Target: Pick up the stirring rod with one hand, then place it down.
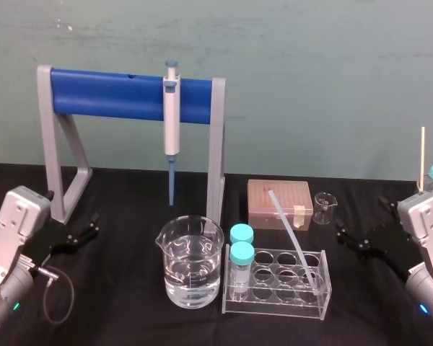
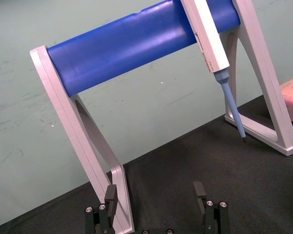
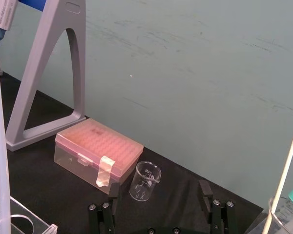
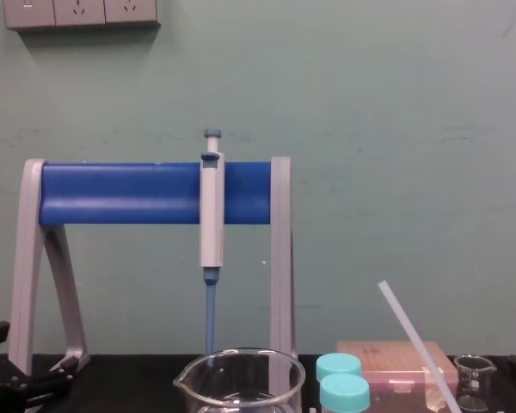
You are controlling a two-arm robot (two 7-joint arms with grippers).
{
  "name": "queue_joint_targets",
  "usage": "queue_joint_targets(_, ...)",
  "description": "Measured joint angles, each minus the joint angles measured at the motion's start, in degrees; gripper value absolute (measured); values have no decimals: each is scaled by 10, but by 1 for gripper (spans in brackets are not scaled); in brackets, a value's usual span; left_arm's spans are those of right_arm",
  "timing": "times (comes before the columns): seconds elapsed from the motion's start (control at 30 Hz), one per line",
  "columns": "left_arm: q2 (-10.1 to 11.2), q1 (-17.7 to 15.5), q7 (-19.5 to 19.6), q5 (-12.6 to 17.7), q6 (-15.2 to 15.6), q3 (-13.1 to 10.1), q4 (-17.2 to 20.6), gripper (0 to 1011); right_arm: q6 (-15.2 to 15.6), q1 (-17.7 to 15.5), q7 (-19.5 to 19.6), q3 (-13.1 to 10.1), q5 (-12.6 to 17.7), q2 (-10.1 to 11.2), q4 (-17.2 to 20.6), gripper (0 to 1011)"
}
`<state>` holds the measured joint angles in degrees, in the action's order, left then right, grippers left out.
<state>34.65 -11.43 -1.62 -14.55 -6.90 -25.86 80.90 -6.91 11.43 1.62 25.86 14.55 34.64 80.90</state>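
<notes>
Nearest the front of the table (image 1: 130, 321), the stirring rod (image 1: 291, 236) is being propped aslant in the clear rack (image 1: 274, 304). Its lower end is being held in a right-hand hole, and its upper end is pointing up and back-left toward the pink box (image 1: 260, 209). The left pincer (image 1: 90, 228) and right pincer (image 1: 344, 236) are being held open and empty, well apart on either side.

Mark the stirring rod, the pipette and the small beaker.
stirring rod (image 1: 289, 231): head view, middle of its leaning shaft.
pipette (image 1: 172, 119): head view, white body.
small beaker (image 1: 323, 209): head view, glass wall.
</notes>
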Motion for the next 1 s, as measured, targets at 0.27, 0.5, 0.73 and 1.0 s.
queue_joint_targets(0.27, 0, 0, 0, 0, 0, 0, 0, 1001, 0, 0, 0, 0, 0, 0, 0, 1004)
queue_joint_targets(0.5, 0, 0, 0, 0, 0, 0, 0, 1000, 0, 0, 0, 0, 0, 0, 0, 1004)
queue_joint_targets(0.73, 0, 0, 0, 0, 0, 0, 0, 1001, 0, 0, 0, 0, 0, 0, 0, 1004)
queue_joint_targets(1.0, 0, 0, 0, 0, 0, 0, 0, 1000, 0, 0, 0, 0, 0, 0, 0, 1004)
